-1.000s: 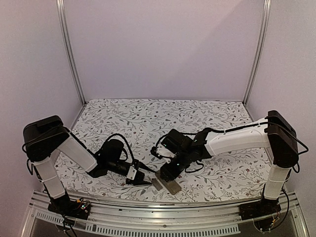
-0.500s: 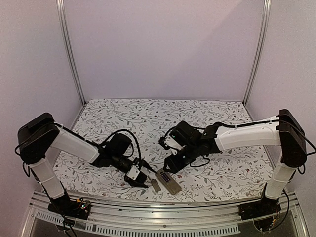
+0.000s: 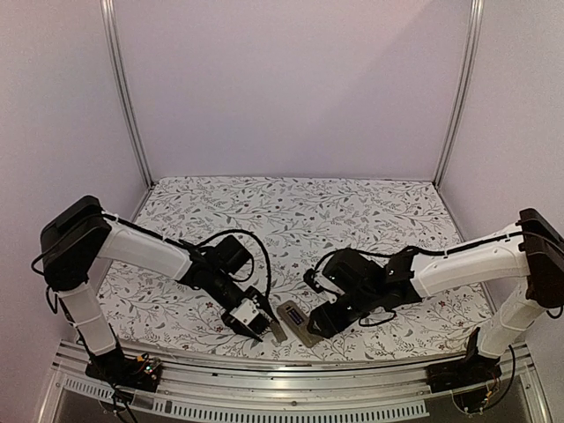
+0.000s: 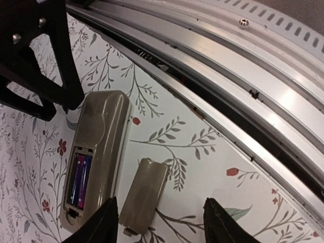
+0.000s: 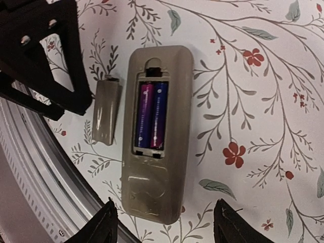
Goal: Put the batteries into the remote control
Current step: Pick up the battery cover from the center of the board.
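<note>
Flower-printed table, with one remote control lying back-up near the front edge, two batteries side by side in its open recess. One loose cover just beside it, on the left arm's side. Left fingers spread wide above the cover, holding nothing. Right fingers spread too, either side of the remote's end, gripping nothing.

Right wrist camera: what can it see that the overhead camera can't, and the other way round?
Only the right wrist: two batteries seated side by side in the recess. Only the overhead: the whole left arm and right arm, plus the walls. Both: the remote control lying back up on the flowered table, its loose cover beside it.
</note>
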Motion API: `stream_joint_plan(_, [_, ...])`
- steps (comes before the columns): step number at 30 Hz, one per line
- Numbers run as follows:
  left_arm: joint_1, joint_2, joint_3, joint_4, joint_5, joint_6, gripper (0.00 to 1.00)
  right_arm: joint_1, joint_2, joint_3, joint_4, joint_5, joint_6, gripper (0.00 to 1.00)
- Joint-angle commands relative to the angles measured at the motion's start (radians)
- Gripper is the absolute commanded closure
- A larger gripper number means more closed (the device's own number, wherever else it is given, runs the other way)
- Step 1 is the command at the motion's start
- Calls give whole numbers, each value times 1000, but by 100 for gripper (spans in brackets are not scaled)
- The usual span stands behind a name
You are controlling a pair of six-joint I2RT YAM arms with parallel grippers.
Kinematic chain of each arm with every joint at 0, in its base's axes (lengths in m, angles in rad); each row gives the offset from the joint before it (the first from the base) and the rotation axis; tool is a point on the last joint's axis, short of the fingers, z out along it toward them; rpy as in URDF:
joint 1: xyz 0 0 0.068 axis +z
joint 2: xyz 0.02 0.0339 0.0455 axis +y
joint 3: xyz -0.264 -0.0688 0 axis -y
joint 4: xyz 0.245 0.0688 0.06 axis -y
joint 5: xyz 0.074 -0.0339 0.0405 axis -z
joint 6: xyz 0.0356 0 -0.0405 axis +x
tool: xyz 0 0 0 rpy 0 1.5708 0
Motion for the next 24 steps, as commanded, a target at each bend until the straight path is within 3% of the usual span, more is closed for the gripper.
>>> stream_joint_plan(1, [-49, 49, 61, -2, -18, -85, 44, 28, -43, -47, 105, 57, 49, 37])
stream_joint_plan(7, [-54, 117, 135, -174, -68, -32, 52, 27, -87, -86, 126, 84, 64, 37])
stream_joint_plan(19, [-76, 201, 265, -256, -220, -107, 53, 26, -150, -124, 123, 99, 38, 37])
stream_joint_plan(24, [-80, 214, 278, -339, -272, -73, 60, 25, -173, -143, 124, 99, 36, 37])
